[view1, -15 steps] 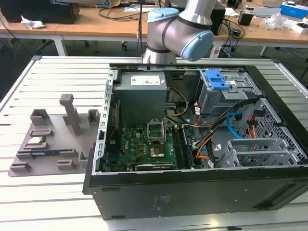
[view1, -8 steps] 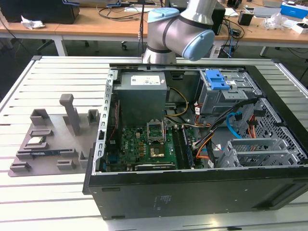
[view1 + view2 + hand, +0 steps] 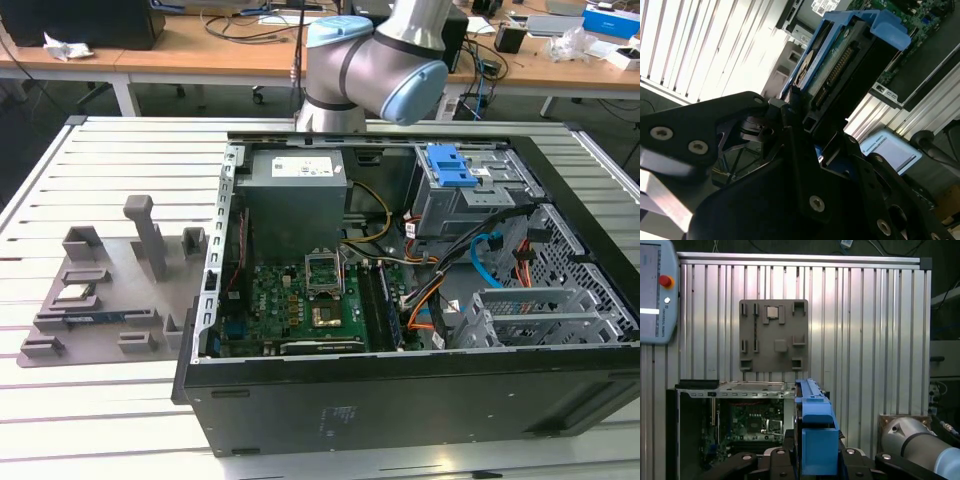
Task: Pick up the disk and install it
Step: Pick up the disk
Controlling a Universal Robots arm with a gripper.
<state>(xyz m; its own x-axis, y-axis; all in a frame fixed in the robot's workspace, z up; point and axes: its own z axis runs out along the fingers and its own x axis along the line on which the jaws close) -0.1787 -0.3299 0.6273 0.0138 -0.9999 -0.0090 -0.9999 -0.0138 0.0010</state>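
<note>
The disk (image 3: 840,60) is a metal hard drive in a bright blue plastic bracket, with its connector edge and circuit board showing in the second wrist view. My gripper (image 3: 807,117) is shut on it, its black fingers (image 3: 790,107) clamped against the drive's end. In the first wrist view the disk (image 3: 815,430) appears edge-on, standing up from the gripper (image 3: 812,462). It is held high above the open computer case (image 3: 730,420). The exterior view has the arm's base and shoulder behind the case.
The open computer case (image 3: 400,390) lies on the slatted aluminium table, with a motherboard (image 3: 300,300), a drive cage with a blue latch (image 3: 450,165) and loose cables. A grey fixture plate (image 3: 100,290) holding a small chip (image 3: 77,293) lies to the exterior view's left. A teach pendant (image 3: 655,290) rests nearby.
</note>
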